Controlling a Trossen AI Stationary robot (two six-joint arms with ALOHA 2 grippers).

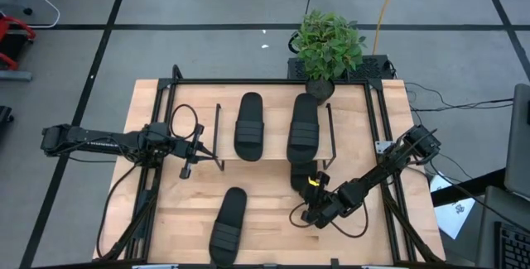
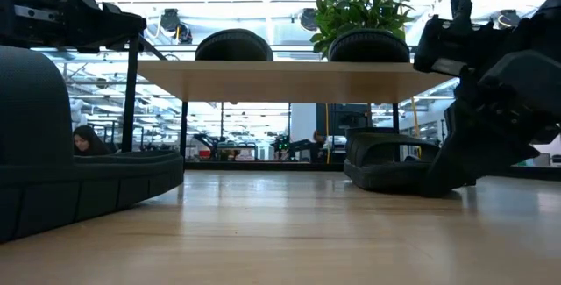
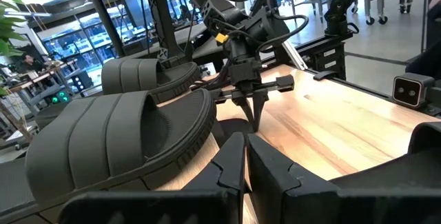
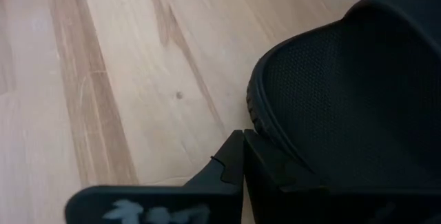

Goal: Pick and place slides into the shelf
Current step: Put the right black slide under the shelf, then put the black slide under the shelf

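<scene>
1. Nearest you, at the front edge of the tabletop, one slide lies alone, its long axis running front to back. No claw is near it.
2. Your right claw is low over the tabletop, right of centre, at the near end of a third slide. That slide lies half under the front edge of the shelf. In the right wrist view the fingers look nearly closed and sit against the sole's rim, with the slide just ahead. You cannot tell whether they actually pinch it.
3. The move, in my judgement, turns on this: the slide lies directly ahead of the right claw, towards the shelf, its long axis roughly in line with the reach. The right arm is much the nearer.
4. Your left claw waits at the shelf's left side, its fingers nearly together and holding nothing.
5. Farther back, two slides lie side by side on the shelf board, long axes front to back.
6. Behind the shelf stands a potted plant.
</scene>
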